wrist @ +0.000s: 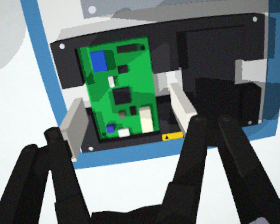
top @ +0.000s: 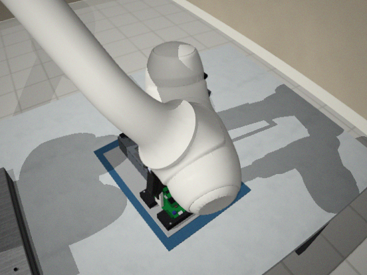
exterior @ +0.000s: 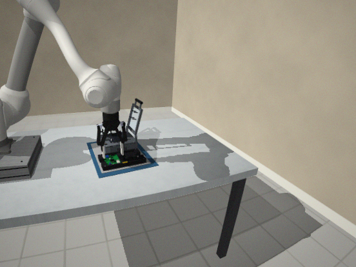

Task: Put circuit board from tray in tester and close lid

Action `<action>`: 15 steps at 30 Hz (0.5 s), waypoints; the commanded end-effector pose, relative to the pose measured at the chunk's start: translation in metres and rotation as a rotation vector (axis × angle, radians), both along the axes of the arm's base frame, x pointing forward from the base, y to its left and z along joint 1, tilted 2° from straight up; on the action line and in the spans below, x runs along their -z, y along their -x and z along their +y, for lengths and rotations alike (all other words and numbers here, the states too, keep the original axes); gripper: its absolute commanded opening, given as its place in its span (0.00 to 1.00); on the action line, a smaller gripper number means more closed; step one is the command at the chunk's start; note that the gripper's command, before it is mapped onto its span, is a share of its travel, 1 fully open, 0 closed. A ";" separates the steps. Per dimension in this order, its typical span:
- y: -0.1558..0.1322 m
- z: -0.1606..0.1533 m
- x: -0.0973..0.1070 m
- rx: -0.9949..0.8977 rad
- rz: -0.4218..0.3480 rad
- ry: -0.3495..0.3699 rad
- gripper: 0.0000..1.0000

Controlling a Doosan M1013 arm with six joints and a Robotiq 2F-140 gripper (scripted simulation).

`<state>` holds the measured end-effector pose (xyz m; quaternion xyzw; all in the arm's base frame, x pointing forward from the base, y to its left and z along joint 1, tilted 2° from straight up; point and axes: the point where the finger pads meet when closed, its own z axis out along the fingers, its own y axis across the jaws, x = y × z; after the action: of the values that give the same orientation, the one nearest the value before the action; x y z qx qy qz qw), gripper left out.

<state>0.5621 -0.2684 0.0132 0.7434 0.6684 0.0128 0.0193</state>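
Blue border tape (top: 174,244) (exterior: 100,175) (wrist: 54,112) frames the tray (top: 168,228) (exterior: 106,168) (wrist: 215,30) on the table. Relative to the tray, I hold the gripper (exterior: 113,147) (wrist: 127,102) above its finger recesses, fingers spread, flanking the board's (top: 171,207) (exterior: 113,159) (wrist: 122,90) long edges.

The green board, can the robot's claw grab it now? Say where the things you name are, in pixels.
Probably yes: the claw (top: 171,197) (exterior: 113,153) (wrist: 127,102) is open, one finger on each side of the green board (top: 171,206) (exterior: 111,159) (wrist: 120,95), and I see nothing on top of it.

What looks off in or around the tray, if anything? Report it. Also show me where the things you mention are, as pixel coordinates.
Nothing stands out. The circuit board (top: 173,206) (exterior: 111,159) (wrist: 121,95) sits face up in one pocket of the black tray (exterior: 137,160) (wrist: 210,55), with no visible damage. The tester's lid (exterior: 135,117) stands raised, and the jaws are open around the board.
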 end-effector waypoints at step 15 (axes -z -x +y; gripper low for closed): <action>0.003 0.002 0.011 -0.005 0.005 0.002 0.58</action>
<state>0.5625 -0.2686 0.0065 0.7434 0.6684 0.0127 0.0194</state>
